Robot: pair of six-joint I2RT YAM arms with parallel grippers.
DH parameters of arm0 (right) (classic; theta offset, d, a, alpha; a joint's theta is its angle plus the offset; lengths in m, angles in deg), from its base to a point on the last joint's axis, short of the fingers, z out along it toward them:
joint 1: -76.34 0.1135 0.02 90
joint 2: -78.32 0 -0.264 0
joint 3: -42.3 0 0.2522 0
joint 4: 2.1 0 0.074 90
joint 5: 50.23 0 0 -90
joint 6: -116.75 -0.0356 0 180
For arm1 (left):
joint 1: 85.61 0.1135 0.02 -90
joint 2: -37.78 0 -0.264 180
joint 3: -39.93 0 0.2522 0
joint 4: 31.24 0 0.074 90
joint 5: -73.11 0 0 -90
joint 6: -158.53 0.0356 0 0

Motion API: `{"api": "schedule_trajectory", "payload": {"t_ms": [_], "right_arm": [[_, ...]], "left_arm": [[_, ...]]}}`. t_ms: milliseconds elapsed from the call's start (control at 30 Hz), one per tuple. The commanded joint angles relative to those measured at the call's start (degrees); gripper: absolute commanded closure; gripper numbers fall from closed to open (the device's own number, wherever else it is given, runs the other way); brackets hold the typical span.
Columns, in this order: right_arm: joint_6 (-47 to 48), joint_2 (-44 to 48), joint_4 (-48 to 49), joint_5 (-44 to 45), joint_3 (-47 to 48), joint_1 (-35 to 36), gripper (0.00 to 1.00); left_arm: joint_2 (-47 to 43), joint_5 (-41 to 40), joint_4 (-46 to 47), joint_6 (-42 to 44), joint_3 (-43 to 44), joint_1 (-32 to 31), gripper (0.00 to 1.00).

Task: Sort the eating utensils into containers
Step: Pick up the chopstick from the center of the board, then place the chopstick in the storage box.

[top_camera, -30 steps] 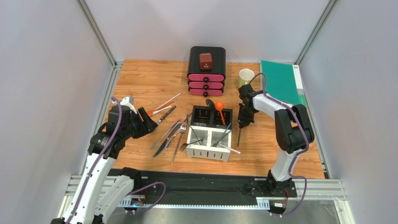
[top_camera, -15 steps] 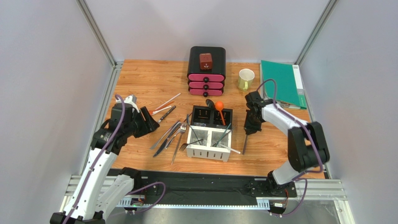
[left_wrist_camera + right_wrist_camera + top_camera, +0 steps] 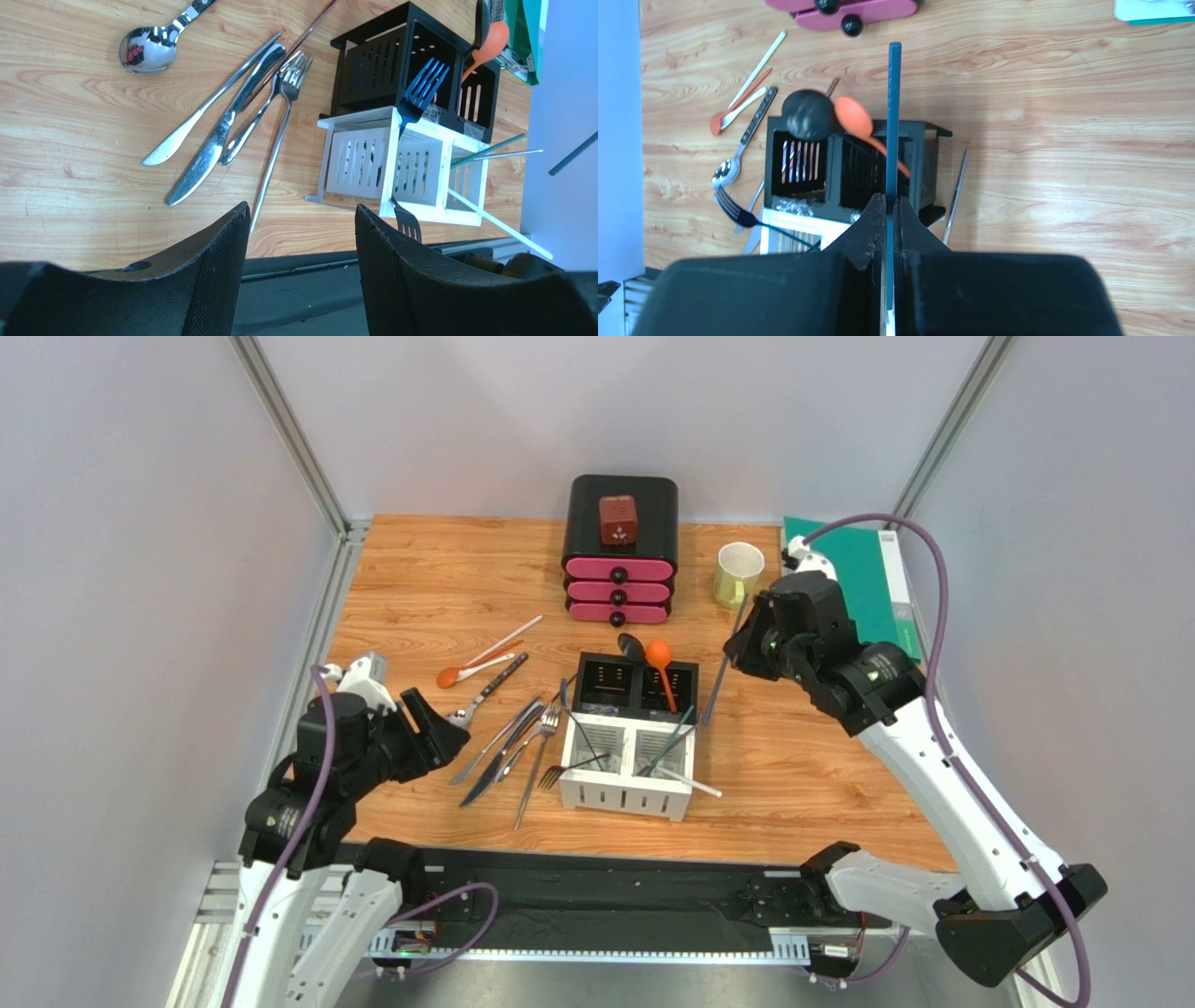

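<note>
Pinched chopstick in right end effector at two o'clock of caddy, likely for insertion. Held left end effector open.

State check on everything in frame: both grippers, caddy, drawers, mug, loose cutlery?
left gripper: jaws open, empty
right gripper: jaws shut on chopstick
caddy: upright, partly filled
drawer box: drawers shut
mug: upright
knives and forks: lying flat beside caddy
</note>
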Motion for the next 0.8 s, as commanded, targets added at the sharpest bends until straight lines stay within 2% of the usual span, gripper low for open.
{"api": "schedule_trajectory", "payload": {"t_ms": [0,267,300,467,667,767], "right_arm": [[-3.8,-1.2,-1.8,5.4,0.8,7.5,1.0],[-9.6,-2.4,8.3,17.5,-8.6,22.1,1.0],[-9.7,-2.1,12.5,18.5,-10.5,24.2,1.0],[-10.1,0.5,21.9,26.9,-21.0,28.9,1.0],[-8.2,4.6,35.3,30.6,-28.9,31.8,1.0],[-9.8,4.3,33.4,30.6,-27.4,32.1,1.0]], "left_arm": [[-2.9,0.3,-3.0,-0.1,0.2,-0.1,0.37],[-7.5,-0.2,-7.8,0.3,1.1,-0.1,0.36],[-7.7,-0.1,-8.1,0.4,1.3,-0.1,0.36],[-9.0,2.1,-7.3,-0.1,-0.1,-0.1,0.36],[-8.4,3.9,-8.3,1.4,1.0,-0.1,0.36],[-7.4,3.4,-9.0,2.7,1.8,-0.1,0.36]]}}
